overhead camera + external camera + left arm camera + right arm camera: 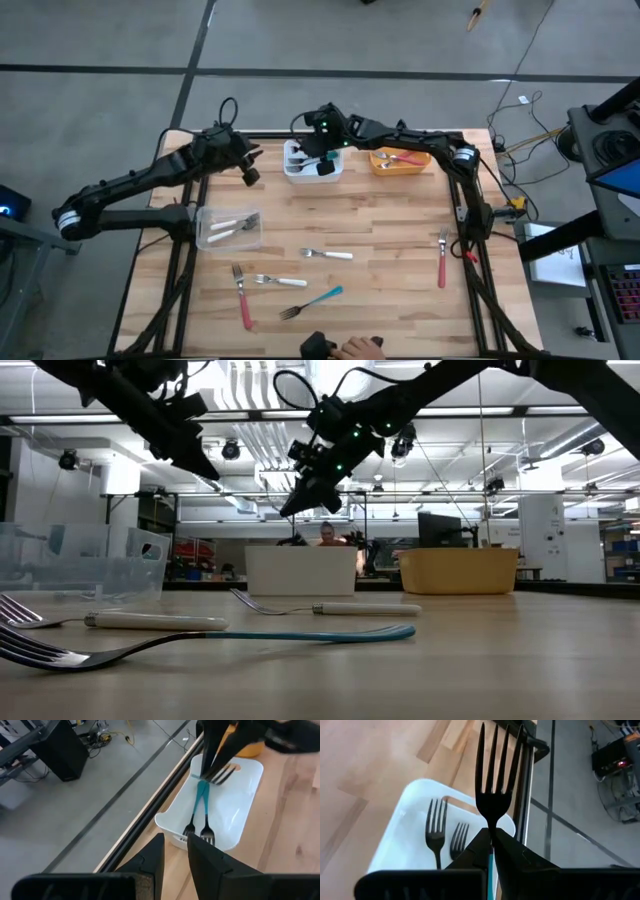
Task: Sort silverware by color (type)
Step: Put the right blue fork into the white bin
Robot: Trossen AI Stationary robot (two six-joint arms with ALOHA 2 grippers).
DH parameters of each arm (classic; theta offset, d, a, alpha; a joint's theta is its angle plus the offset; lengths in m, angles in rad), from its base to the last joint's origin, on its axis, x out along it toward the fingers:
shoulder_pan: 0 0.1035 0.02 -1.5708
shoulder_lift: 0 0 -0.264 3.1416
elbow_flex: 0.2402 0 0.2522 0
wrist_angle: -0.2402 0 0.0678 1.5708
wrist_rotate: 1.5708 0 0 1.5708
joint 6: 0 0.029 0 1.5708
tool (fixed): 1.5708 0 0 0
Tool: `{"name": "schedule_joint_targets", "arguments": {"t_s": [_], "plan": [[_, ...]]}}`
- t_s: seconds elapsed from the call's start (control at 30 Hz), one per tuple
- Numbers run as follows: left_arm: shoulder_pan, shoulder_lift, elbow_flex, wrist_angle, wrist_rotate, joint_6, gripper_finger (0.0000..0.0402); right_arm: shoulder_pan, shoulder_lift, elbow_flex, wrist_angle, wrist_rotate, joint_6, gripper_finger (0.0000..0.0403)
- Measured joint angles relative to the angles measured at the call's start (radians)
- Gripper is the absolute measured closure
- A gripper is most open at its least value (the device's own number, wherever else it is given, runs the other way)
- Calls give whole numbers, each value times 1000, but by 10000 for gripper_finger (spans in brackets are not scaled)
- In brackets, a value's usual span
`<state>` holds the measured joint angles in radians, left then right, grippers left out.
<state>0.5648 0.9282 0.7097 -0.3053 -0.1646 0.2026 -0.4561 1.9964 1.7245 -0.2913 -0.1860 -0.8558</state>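
Note:
My right gripper [322,160] is shut on a teal-handled fork [495,775] above the white bin [312,172]. Two more teal forks [199,815] lie in that bin. My left gripper [175,854] is empty, its fingers a narrow gap apart, and hangs above the table just left of the white bin [227,815]. On the table lie a teal fork [312,302], two red-handled forks [242,300] [442,262] and two white-handled pieces [328,254] [272,281]. My right gripper pinches the teal fork between its two fingers at the neck [491,834], where the metal head meets the teal handle. The fork lies along the fingers, its tines [499,755] sticking out past the fingertips. It is lifted clear, above the white bin.
An orange bin [400,160] with red-handled pieces stands right of the white bin. A clear bin [228,228] with white-handled pieces stands at the left. A person's hand [355,348] rests at the table's near edge.

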Motion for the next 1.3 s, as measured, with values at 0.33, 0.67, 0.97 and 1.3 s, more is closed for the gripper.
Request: {"name": "schedule_joint_targets", "arguments": {"t_s": [0.33, 0.67, 0.97, 1.3], "plan": [[0, 50, 0, 41, 0, -5, 335, 0, 30, -1, 14, 3, 15, 394], [0, 87, 0, 62, 0, -3, 335, 0, 66, -1, 11, 3, 19, 394], [0, 90, 0, 70, 0, 0, 335, 0, 101, 0, 12, 3, 16, 394], [0, 91, 0, 82, 0, 20, 335, 0, 102, 0, 18, 3, 8, 394]]}}
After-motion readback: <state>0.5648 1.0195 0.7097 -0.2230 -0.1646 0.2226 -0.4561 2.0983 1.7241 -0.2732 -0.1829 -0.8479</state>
